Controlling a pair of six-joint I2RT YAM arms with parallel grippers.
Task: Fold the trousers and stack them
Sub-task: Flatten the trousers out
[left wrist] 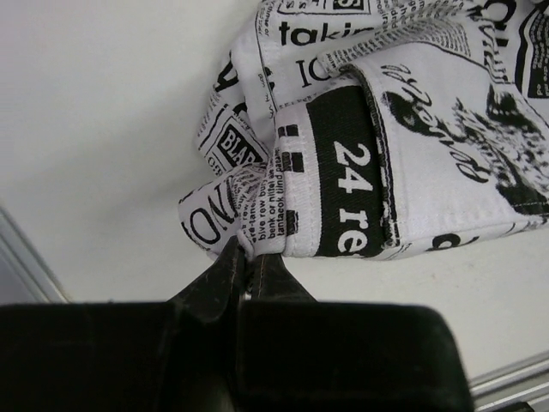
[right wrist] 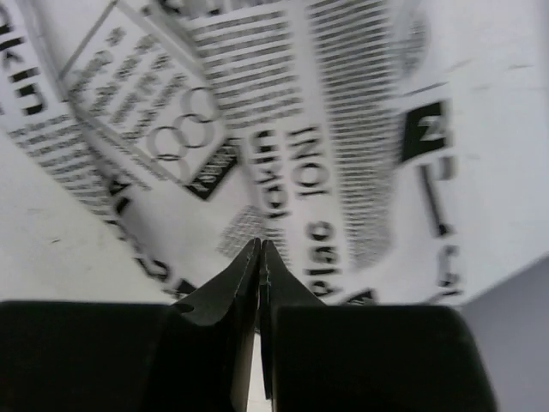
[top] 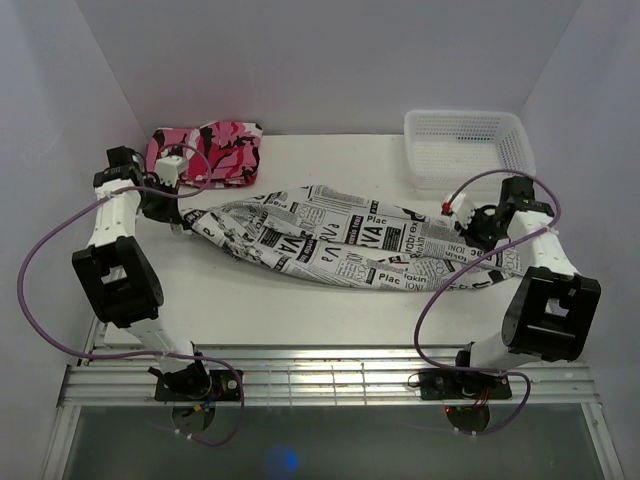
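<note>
Finding the trousers [top: 340, 245] bunched into a long, wrinkled band across the middle of the white surface [top: 300, 310], white cloth crowded with black newspaper print, slanting a little nearer toward the right end. Held at the left end by the left gripper [top: 183, 220]. Seen from the left wrist, with the fingers [left wrist: 214, 279] pressed together and pinching a hemmed corner of the trousers [left wrist: 412, 129] right at the tips of the left gripper [left wrist: 251, 256]. Showing a black band with "24" in white just beyond that corner, and bare surface to the left of the cloth.

Met at the right end by the right gripper [top: 468, 232]. Blurred in the right wrist view, yet plainly showing the fingers [right wrist: 227, 287] shut tight, the tips of the right gripper [right wrist: 260, 246] empty just over the trousers [right wrist: 283, 103], with printed columns fanning away above.

Farther out: a pink, black and white camouflage garment [top: 205, 150] folded at the far left corner, just behind the left gripper and near the trousers' left end. Standing at the far right corner, a white mesh basket [top: 465, 145], apart from the trousers. Looping from both arms, purple cables [top: 40, 290].
</note>
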